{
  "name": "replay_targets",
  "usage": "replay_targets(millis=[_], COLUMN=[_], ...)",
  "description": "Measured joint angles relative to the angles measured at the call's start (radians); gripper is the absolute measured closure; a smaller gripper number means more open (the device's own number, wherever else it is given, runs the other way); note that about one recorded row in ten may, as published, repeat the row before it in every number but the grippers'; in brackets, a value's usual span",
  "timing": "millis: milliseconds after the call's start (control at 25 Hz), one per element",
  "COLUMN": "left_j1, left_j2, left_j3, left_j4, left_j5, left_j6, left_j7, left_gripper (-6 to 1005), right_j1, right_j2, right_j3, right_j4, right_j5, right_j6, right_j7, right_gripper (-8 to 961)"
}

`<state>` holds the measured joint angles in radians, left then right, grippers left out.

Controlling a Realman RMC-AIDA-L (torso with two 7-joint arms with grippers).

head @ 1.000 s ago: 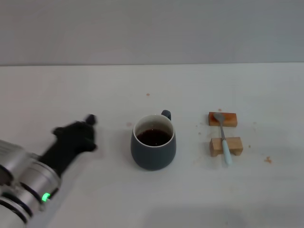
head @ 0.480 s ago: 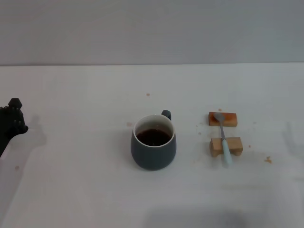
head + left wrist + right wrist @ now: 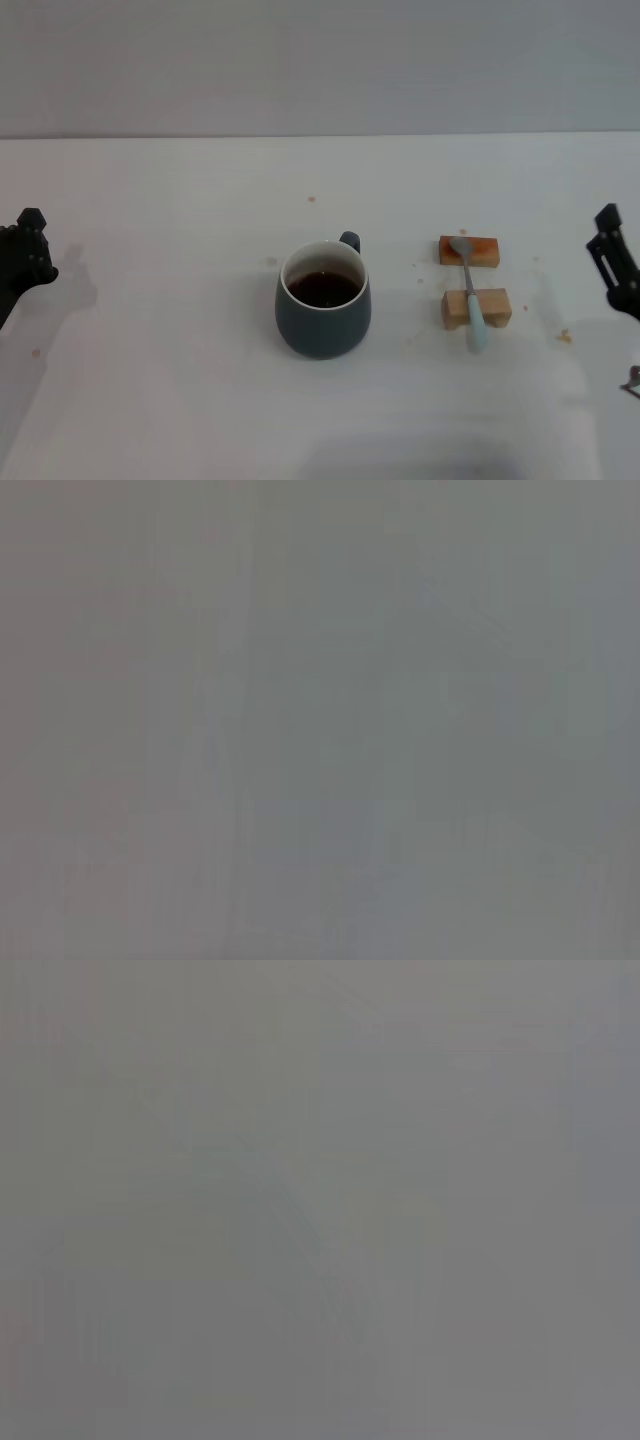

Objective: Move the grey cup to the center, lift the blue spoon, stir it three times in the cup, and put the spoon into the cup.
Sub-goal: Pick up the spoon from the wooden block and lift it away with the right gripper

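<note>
Grippers first: our right gripper (image 3: 612, 262) sits at the far right edge of the head view, well above the table (image 3: 180, 400), and we cannot tell how it is set, because only part of its dark frame shows. It holds nothing that we can see. Our left gripper (image 3: 25, 258) is at the opposite edge, also only partly in view, also with nothing in its grasp, and it is closed. Both wrist views give us a flat grey blur, so no help there.

Moving outward from the right gripper, we reach the blue spoon (image 3: 471, 292) just inboard of it. It lies across two wooden blocks (image 3: 472, 279), metal bowl on the far, reddish block and pale handle overhanging the near one, toward us. Its long axis runs roughly front to back, tilted only slightly. So the spoon lies to the left of the right gripper and well apart from the left one.

Further in, the grey cup (image 3: 323, 299) stands upright near the middle of the table, dark liquid inside, loop handle at its far right side. It sits between the two arms, with the spoon just beside it on the right.

We judge the cup already centred, so lifting the spoon looks like the step in hand, and the right arm is plainly the nearer. A grasp across the handle, square to that front-to-back axis, seems the sensible approach.
</note>
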<state>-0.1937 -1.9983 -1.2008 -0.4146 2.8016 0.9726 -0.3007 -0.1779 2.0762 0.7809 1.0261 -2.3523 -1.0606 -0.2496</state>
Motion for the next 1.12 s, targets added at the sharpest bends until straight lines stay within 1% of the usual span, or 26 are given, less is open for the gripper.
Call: replay_targets(millis=[160, 400, 600, 680, 1120], left_j1=[0.002, 0.002, 0.004, 0.007, 0.008], left_j2=[0.002, 0.004, 0.009, 0.011, 0.014], left_j3=[-0.004, -0.005, -0.005, -0.005, -0.005], left_j4=[0.000, 0.000, 0.000, -0.005, -0.011], left_j5=[0.013, 0.013, 0.013, 0.013, 0.015], left_j6=[-0.002, -0.001, 0.000, 0.000, 0.001], left_j7=[-0.002, -0.001, -0.001, -0.001, -0.001], left_gripper=[1001, 1001, 1001, 1001, 1001], right_j1=[-0.006, -0.003, 0.029, 0.057, 0.088], right_j2=[-0.001, -0.001, 0.001, 0.000, 0.002], right_j3=[-0.064, -0.092, -0.134, -0.168, -0.214], right_j4=[0.032, 0.034, 0.001, -0.022, -0.063], right_j5=[0.021, 0.028, 0.082, 0.121, 0.182], right_j6=[0.005, 0.025, 0.033, 0.033, 0.033], right_j7=[-0.012, -0.014, -0.015, -0.016, -0.016], right_gripper=[113, 113, 112, 112, 112])
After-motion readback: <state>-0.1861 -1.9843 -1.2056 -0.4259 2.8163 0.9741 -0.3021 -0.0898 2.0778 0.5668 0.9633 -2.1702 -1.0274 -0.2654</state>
